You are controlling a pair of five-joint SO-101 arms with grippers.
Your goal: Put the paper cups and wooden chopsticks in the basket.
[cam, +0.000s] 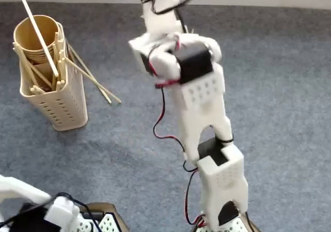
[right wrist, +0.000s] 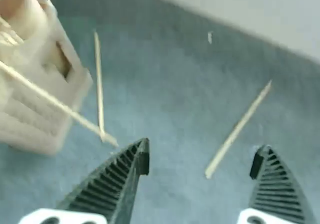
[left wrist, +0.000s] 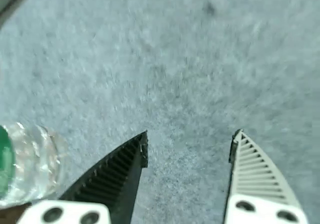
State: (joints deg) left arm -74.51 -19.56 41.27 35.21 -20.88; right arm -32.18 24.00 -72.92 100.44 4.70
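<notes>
High view: basket (cam: 59, 105) upright near far left corner of surface (cam: 279, 77). Paper cups (cam: 35, 35) stacked inside, wooden chopsticks (cam: 41, 28) among them. Two more leaned on basket side, tips on surface.

Right wrist view: right pincer (right wrist: 202, 159) released, loose chopstick (right wrist: 237, 129) flat on surface ahead of spread fingers.

Left pincer (left wrist: 190, 141) released, gripped nothing, over bare surface, clear bottle (left wrist: 25, 161) beside.

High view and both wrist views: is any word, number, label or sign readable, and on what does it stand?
No text can be read in any view.
The green label on the bottle is too blurred to read.
The basket, paper cups and chopsticks show no print.
</notes>
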